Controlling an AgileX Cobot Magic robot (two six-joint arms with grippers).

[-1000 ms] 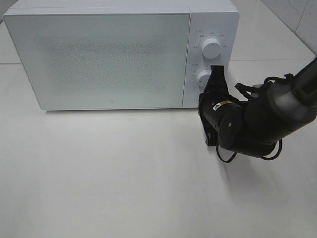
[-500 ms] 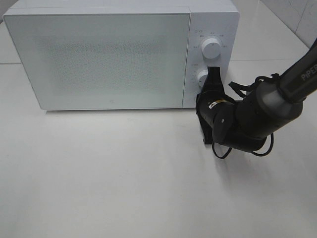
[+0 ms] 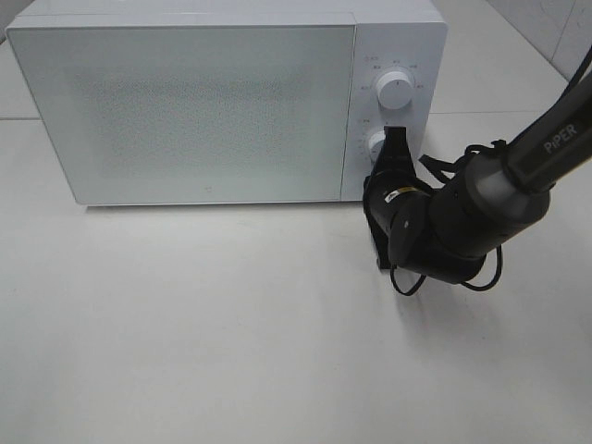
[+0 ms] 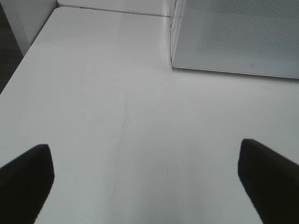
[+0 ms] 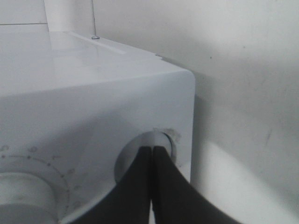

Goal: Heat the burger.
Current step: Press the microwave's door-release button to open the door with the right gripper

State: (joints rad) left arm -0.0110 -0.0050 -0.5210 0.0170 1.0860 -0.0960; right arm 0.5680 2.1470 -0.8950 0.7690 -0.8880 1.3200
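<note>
Here the right pincer [image 5: 150, 149], pinched together empty, touches the closed microwave [image 3: 185, 102]'s round button [image 5: 128, 156]; left pincer [image 4: 145, 158] gapes empty.

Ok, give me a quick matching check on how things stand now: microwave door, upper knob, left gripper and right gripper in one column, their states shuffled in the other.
Things:
1. microwave door
2. upper knob
3. left gripper
4. right gripper

States:
A. fingers pressed together, tips at a round recess on the control panel
B. closed
C. fingers spread wide over the table
D. in plain view, untouched

Pairs: 1-B, 2-D, 3-C, 4-A.
</note>
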